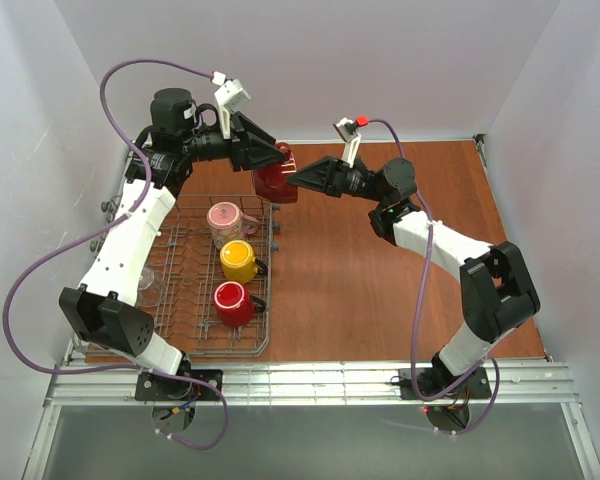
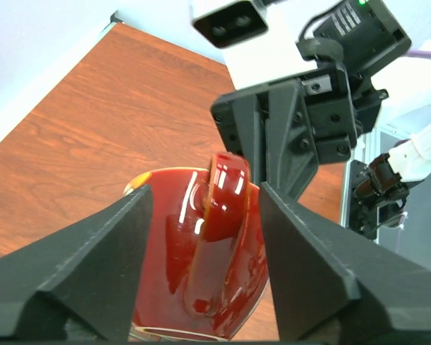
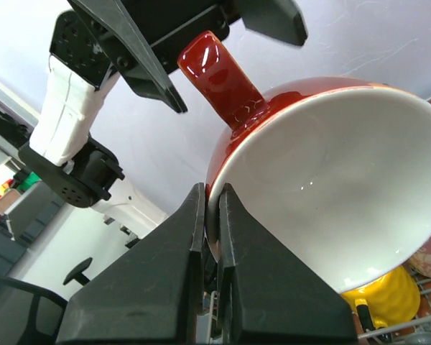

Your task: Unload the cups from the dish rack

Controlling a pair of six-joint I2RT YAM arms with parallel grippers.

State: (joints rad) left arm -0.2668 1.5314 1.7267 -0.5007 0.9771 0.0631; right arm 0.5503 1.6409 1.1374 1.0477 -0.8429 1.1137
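I record the dark red mug (image 1: 276, 186) aloft by the far right corner of the dish rack (image 1: 195, 347), right end effector (image 3: 212, 215) pinching its rim, left end effector (image 2: 205, 212) spread; pink mug (image 1: 223, 217), yellow mug (image 1: 238, 260), red mug (image 1: 230, 303) still racked

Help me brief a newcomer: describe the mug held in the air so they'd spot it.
Find the wire dish rack on the table's left. Above its far right corner, the right gripper pinches a dark red mug by its rim. Unlike the pink mug, yellow mug and bright red mug, it is off the rack.
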